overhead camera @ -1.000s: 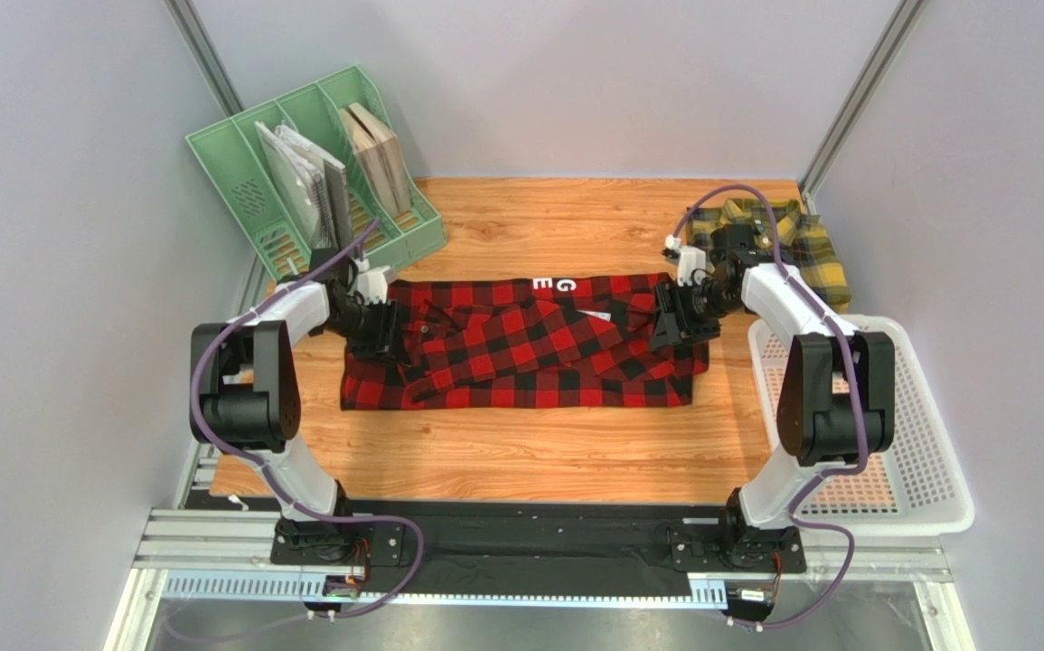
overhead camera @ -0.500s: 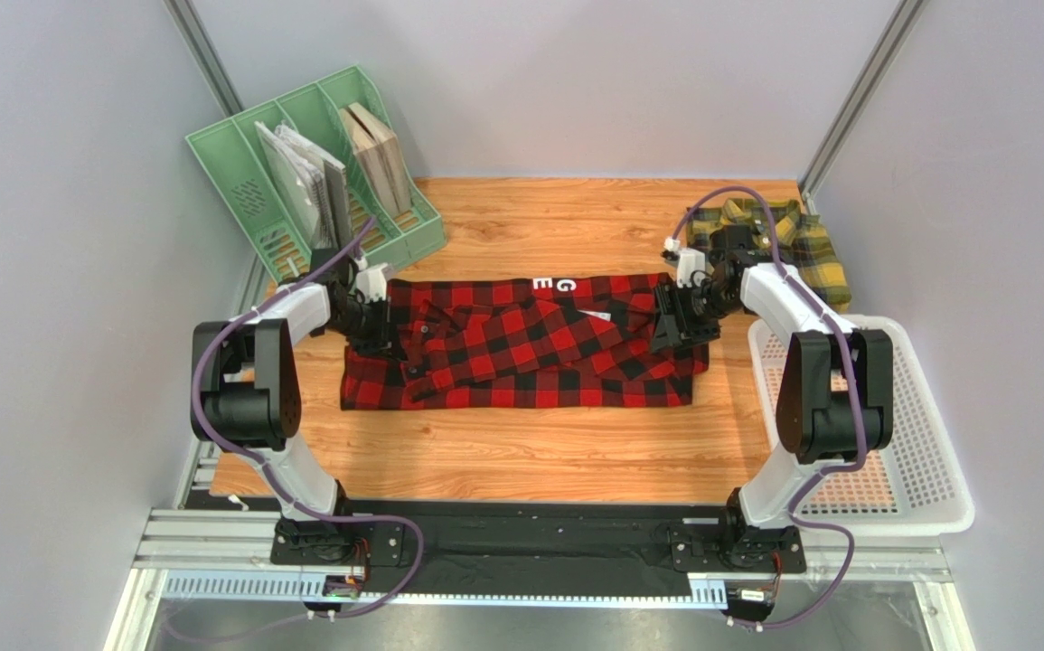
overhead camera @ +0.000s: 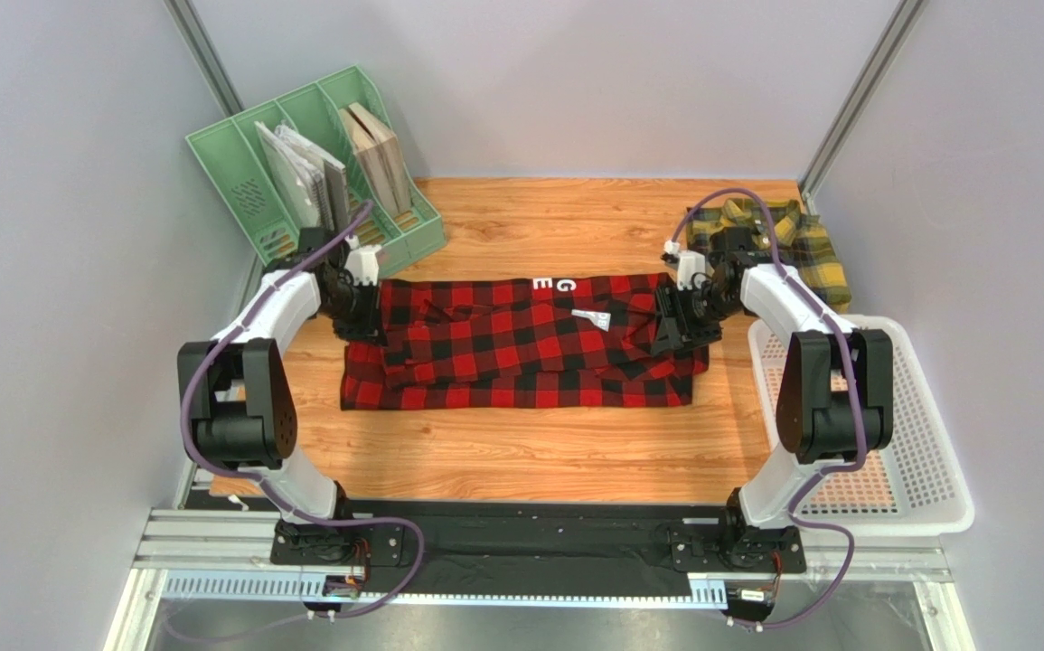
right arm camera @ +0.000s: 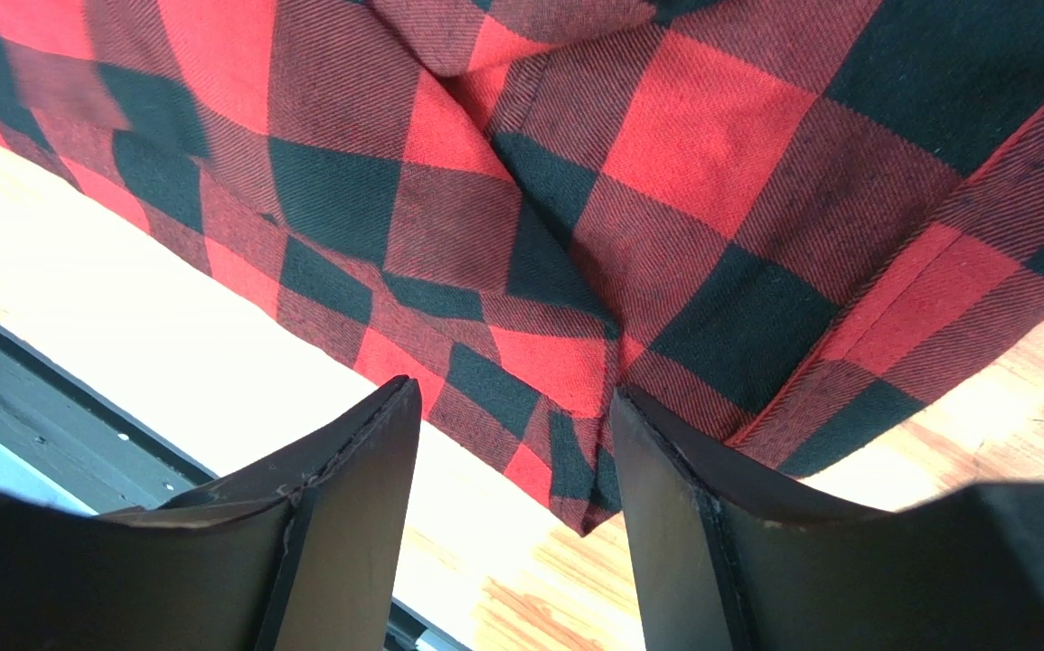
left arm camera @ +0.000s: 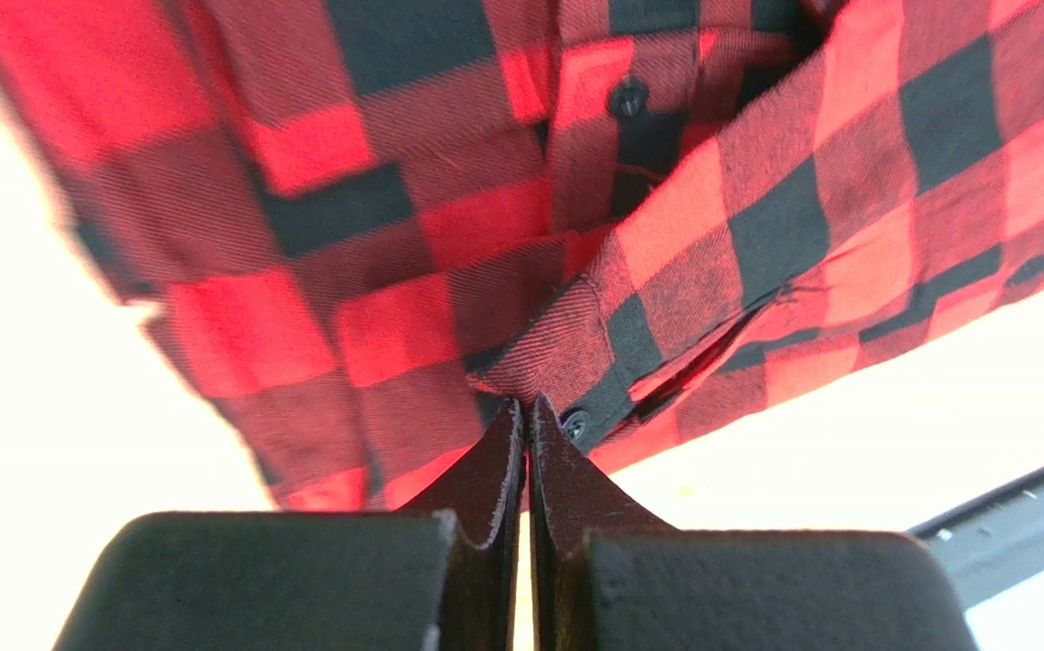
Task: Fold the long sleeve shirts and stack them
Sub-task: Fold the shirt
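The red-and-black check shirt [overhead camera: 527, 353] lies spread across the middle of the wooden table [overhead camera: 554, 461], white block letters showing at its far edge and loose folds of sleeve lying over the body. The yellow-and-dark-green check shirt [overhead camera: 812, 251] lies folded at the far right corner, well apart from the work.

The left gripper [left arm camera: 527, 407] is clenched at the shirt's far left end. Its tips meet on a cuff-like edge just beside a dark button [left arm camera: 572, 425], and we judge it has a thin pinch of cloth. The right gripper [right arm camera: 511, 393] hangs released over the right end, jaws apart and a hem corner showing between them, gripping nothing.

We read the step as folding a sleeve in over the body. To do it well, we would lift only enough to free that one layer, carry it flat toward the left end and lay its edge parallel to the hem. The right gripper would steady the far end so the shirt does not drag. A pinch this shallow may slip.

Beyond, a green file rack [overhead camera: 249, 163] stands at far left and a white basket [overhead camera: 921, 475] at near right.
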Motion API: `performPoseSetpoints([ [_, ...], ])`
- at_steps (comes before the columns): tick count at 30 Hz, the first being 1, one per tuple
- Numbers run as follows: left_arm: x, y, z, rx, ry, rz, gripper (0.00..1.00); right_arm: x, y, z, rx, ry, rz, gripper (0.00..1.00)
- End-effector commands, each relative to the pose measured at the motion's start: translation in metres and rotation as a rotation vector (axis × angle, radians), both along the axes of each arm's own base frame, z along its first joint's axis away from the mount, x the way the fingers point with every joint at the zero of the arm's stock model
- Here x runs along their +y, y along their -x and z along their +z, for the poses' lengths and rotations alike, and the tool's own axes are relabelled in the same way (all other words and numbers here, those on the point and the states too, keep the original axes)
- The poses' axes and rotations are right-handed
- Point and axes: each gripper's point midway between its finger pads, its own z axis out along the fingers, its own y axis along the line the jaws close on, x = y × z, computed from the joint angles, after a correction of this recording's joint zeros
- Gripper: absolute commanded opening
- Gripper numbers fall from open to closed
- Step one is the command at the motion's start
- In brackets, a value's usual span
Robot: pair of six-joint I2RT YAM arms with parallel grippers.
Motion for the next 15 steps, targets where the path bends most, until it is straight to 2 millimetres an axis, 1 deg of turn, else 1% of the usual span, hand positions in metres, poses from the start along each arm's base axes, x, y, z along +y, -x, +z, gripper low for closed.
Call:
performPoseSetpoints([
  [1, 0.022, -0.009, 0.021, -0.049, -0.111, -0.027, 0.00, -0.003, 0.003, -0.003, 0.000, 0.009, 0.015, 0.59],
  [5, 0.022, -0.020, 0.018, -0.062, -0.117, -0.036, 0.00, 0.000, 0.004, -0.002, 0.005, -0.015, 0.013, 0.56],
  [7, 0.024, -0.030, 0.017, -0.086, -0.125, -0.046, 0.01, 0.003, 0.006, 0.000, 0.006, -0.028, 0.018, 0.54],
  [8, 0.026, -0.032, 0.016, -0.088, -0.139, -0.051, 0.09, 0.004, 0.007, 0.001, 0.006, -0.030, 0.019, 0.52],
  [9, 0.028, -0.034, 0.015, -0.089, -0.150, -0.062, 0.13, 0.004, 0.007, 0.002, 0.004, -0.033, 0.022, 0.51],
  [11, 0.029, -0.035, 0.021, -0.120, -0.165, -0.098, 0.25, 0.005, 0.009, 0.008, -0.015, -0.023, 0.033, 0.47],
  [12, 0.029, -0.037, 0.025, -0.153, -0.170, -0.117, 0.28, 0.004, 0.010, 0.011, -0.024, -0.013, 0.038, 0.47],
  [13, 0.027, -0.031, 0.030, -0.198, -0.194, -0.184, 0.34, 0.004, 0.009, 0.013, -0.040, -0.003, 0.043, 0.46],
  [14, 0.025, -0.030, 0.033, -0.224, -0.219, -0.226, 0.38, 0.005, 0.010, 0.015, -0.059, 0.022, 0.055, 0.45],
  [15, 0.021, -0.024, 0.037, -0.259, -0.251, -0.286, 0.39, 0.006, 0.010, 0.016, -0.070, 0.033, 0.061, 0.45],
])
